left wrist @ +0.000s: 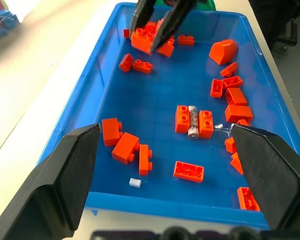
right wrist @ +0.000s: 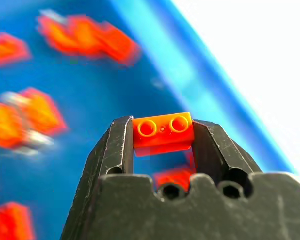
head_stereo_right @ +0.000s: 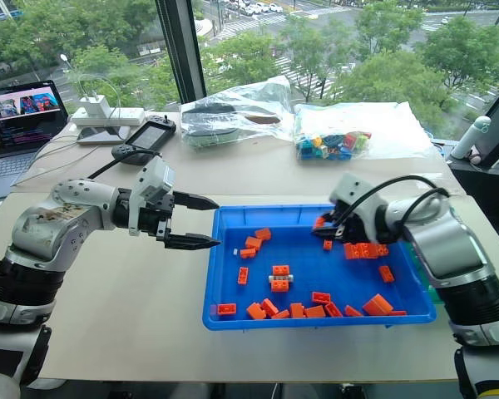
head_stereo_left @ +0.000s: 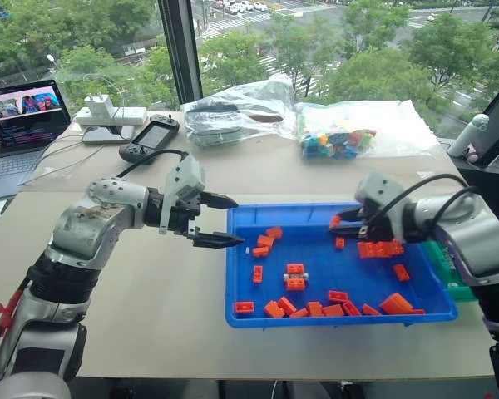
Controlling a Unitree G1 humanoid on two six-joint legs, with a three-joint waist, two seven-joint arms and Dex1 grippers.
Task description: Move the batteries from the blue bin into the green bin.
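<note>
Right wrist view: brick pinched, not battery

R gripper point(right wrist: 162, 135) has its fingers clamped on 1 orange brick point(right wrist: 163, 131) above the blue bin point(head_stereo_left: 241, 274). L gripper point(head_stereo_left: 224, 220) w/ fingers wide apart, nothing between them, at bin's left rim. 1 battery point(left wrist: 192, 121) lies mid-bin between 2 bricks, touching both. Green bin point(head_stereo_left: 449, 274) just beside blue bin's right side on the surface point(head_stereo_left: 150, 299), mostly hidden behind R arm.

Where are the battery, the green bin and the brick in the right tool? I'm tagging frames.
battery point(left wrist: 192, 121), left wrist view, middle of its body.
green bin point(head_stereo_left: 449, 274), left eye view, visible rim.
orange brick point(right wrist: 163, 131), right wrist view, studded face.
</note>
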